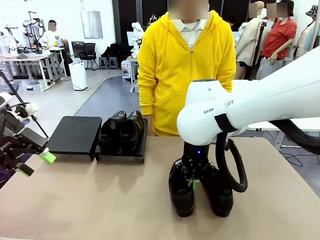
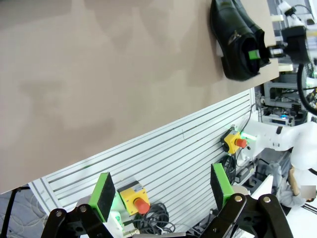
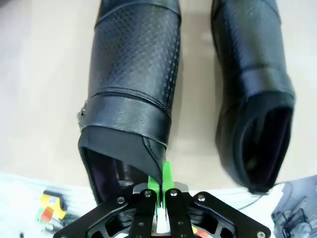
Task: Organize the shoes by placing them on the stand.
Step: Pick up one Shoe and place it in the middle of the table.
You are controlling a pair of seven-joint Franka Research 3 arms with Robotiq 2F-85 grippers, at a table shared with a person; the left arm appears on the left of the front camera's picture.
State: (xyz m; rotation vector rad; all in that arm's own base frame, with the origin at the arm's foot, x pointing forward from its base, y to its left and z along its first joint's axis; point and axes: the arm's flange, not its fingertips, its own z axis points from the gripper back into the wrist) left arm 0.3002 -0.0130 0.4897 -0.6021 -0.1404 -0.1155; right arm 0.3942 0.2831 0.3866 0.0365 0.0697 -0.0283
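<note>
Two black shoes [image 1: 122, 131] sit side by side on the right platform of the stand [image 1: 120, 156]. The left platform [image 1: 75, 134] is bare. Two more shoes stand near the table's front, heels toward me. My right gripper [image 1: 192, 183] [image 3: 161, 186] is shut on the inner side wall of the left shoe's [image 1: 180, 192] [image 3: 133, 74] opening. Its mate [image 1: 218, 194] [image 3: 252, 89] stands just to the right. My left gripper [image 1: 35, 163] [image 2: 162, 191] hangs open off the table's left edge with nothing between its pads. The shoe pair [image 2: 237, 39] lies far from it.
A person in a yellow hoodie [image 1: 185, 65] stands at the table's far side, behind the stand. The tan tabletop [image 1: 100, 200] is bare between the stand and the front shoes. A slatted rail with emergency-stop buttons [image 2: 136, 198] runs along my side of the table.
</note>
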